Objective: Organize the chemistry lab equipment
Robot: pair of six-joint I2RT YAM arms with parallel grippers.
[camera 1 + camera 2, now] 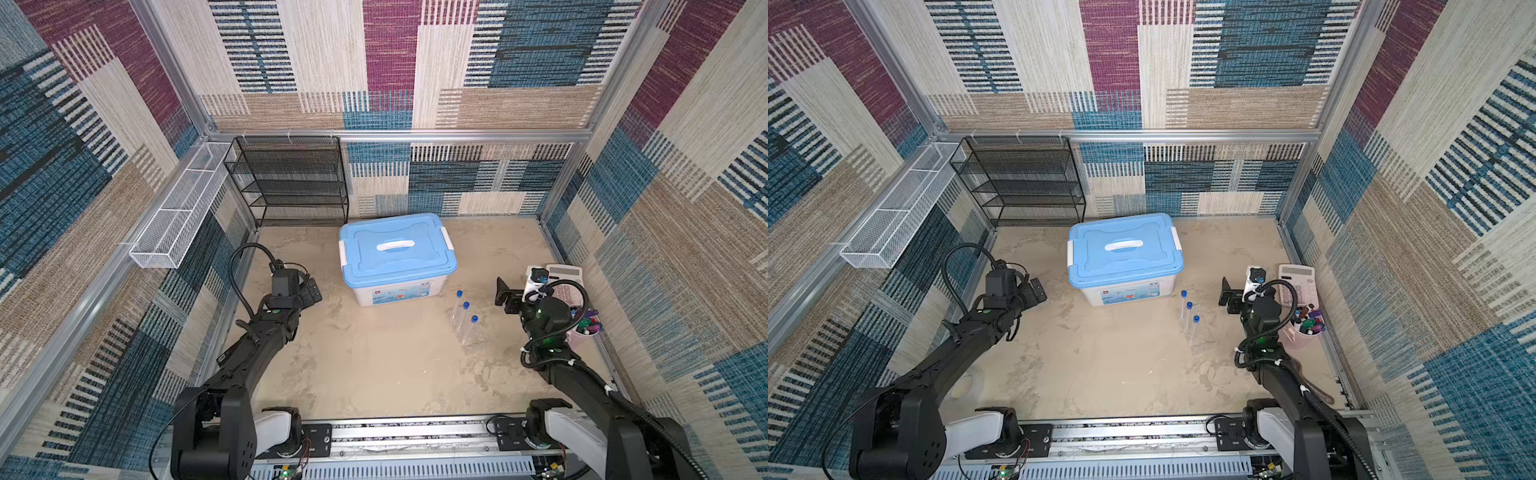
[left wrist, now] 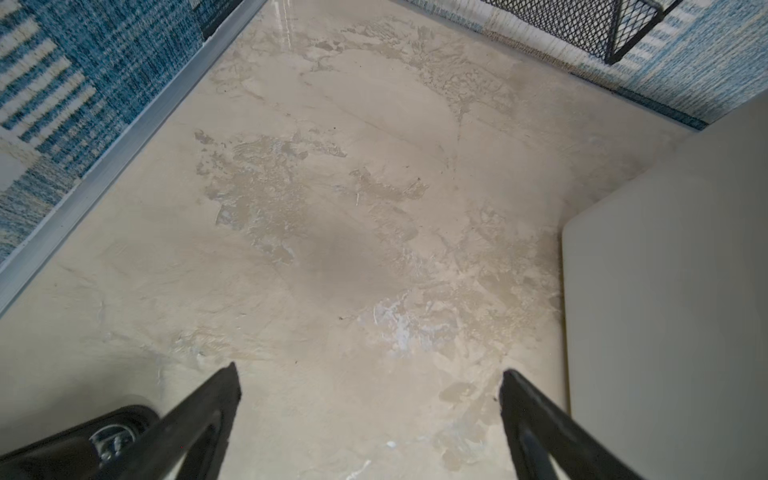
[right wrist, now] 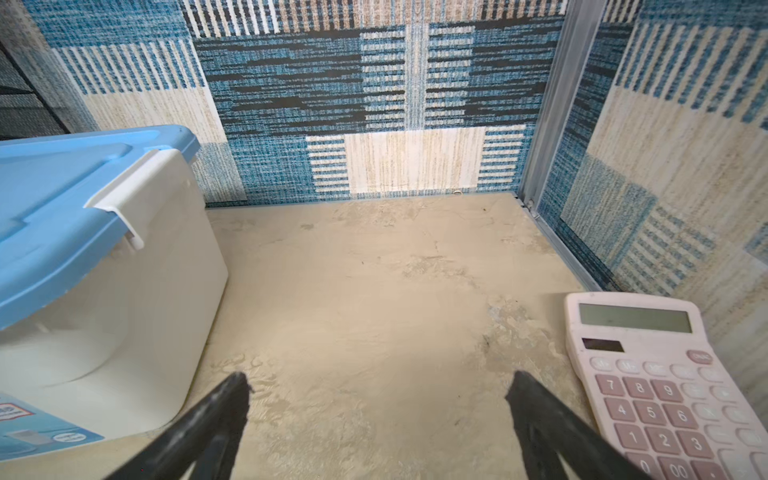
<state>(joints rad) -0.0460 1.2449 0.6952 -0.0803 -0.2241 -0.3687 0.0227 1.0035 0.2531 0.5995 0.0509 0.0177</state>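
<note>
The sandy tabletop [image 1: 374, 365] of my work cell, seen from above. A black mesh rack [image 1: 291, 183] stands against the back wall at 11 o'clock, and a long white wire basket [image 1: 183, 208] hangs on the side wall at 10 o'clock. A blue-lidded storage box [image 1: 397, 253], its lid on, sits just toward 12 o'clock from the table's middle.

My left gripper [image 1: 311, 289] hovers at the box's 9 o'clock, its jaws spread wide over bare tabletop and grasping nothing. My right gripper [image 1: 505, 297] hangs at the box's 3 o'clock, also released and empty.

A pink calculator [image 1: 565, 280] lies by the wall at 3 o'clock, with a pink cup of markers [image 1: 584, 328] at its 6 o'clock. The three clear blue-capped tubes [image 1: 465, 318] stand upright side by side on the table at the box's 4 o'clock, between the box and my right arm, caps pointing up.
</note>
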